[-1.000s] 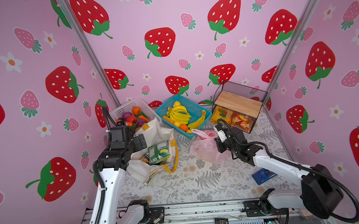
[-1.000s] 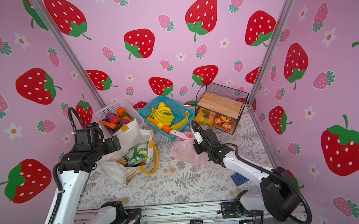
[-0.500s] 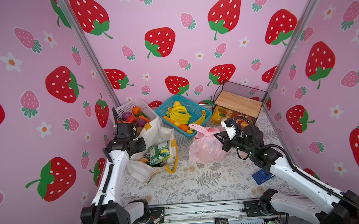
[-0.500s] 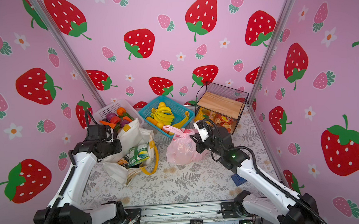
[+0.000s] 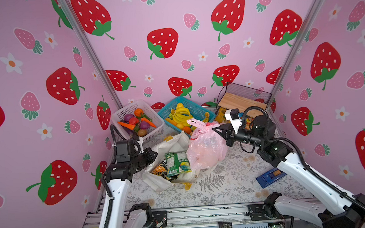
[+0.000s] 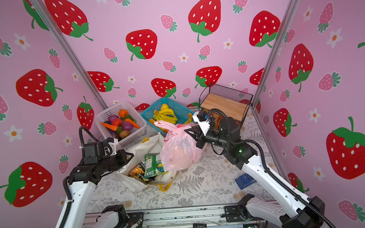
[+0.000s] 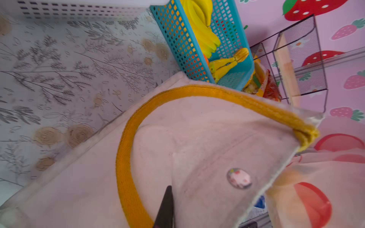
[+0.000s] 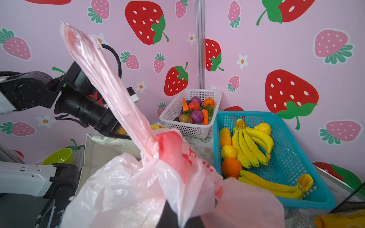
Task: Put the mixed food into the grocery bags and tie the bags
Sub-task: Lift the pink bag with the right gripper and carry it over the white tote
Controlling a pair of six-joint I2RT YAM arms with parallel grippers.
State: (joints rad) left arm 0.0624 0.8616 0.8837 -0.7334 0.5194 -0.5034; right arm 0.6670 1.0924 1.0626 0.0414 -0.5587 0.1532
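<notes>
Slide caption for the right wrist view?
Pink plastic bag pinched in the right jaws; white vegetable basket and blue banana basket behind.

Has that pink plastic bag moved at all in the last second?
Yes. Gripped by the right hand, the pink plastic bag has been drawn up taller. Its top now overlaps the near edge of the blue basket, where before it sat below it.
</notes>
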